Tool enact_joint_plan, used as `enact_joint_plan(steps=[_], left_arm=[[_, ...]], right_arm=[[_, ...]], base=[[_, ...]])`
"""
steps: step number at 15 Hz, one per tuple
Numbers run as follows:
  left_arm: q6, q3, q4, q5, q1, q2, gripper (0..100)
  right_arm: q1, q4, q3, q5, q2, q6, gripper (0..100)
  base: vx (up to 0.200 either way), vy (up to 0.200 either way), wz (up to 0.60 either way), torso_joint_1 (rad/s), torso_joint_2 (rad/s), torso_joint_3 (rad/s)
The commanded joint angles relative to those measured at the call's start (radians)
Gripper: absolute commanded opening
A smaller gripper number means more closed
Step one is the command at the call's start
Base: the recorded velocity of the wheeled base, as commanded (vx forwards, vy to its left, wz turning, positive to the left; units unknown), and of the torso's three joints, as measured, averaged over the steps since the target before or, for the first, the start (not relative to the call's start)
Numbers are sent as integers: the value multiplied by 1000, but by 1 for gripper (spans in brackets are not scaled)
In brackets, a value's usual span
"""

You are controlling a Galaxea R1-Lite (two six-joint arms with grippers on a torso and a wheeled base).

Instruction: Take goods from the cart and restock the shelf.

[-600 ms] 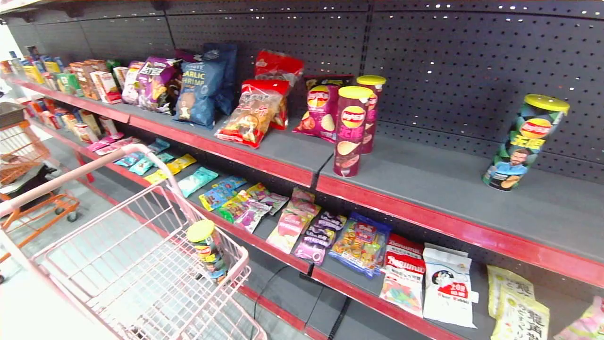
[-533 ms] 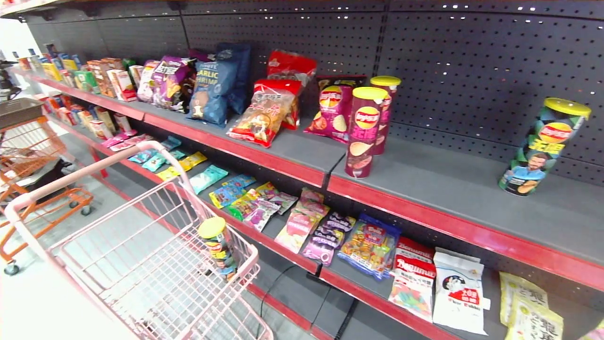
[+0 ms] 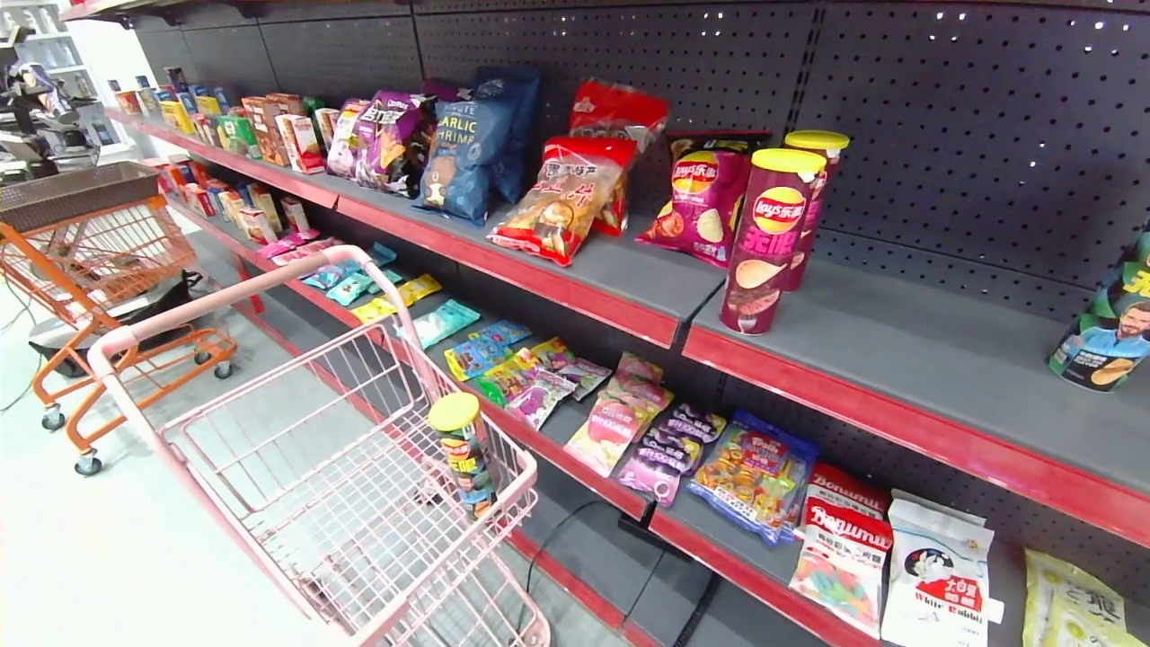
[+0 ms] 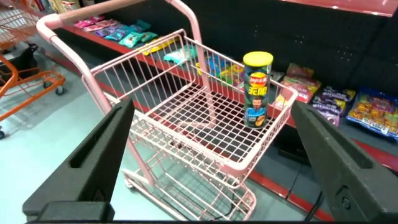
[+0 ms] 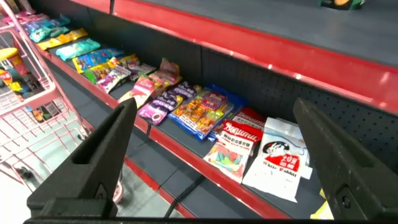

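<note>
The one can (image 3: 462, 454) left to restock stands upright in the pink cart (image 3: 225, 301), in the corner on the right, close beside the wire walls. The left end effector (image 4: 211, 112) hangs above the cart with its fingers spread wide and nothing between them. The right end effector (image 5: 214, 106) is also wide open and empty, in front of the lower shelf. I think the risk is in the corner: a finger may catch the wire rim, or push the tall can over before closing. On the upper shelf (image 3: 898, 350) a careless placing could knock the purple cans (image 3: 771, 238).
</note>
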Motion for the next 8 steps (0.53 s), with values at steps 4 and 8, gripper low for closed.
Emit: enact_joint_plan(steps=[4,8], left_arm=[[1,-1,0,0,1,1,100],[-1,0,0,0,1,1,100]], right_arm=[[1,0,0,1,1,0,100],[1,0,0,-1,1,3,100]], base=[[0,0,0,-174,438,263],[0,0,0,-193,548,332]])
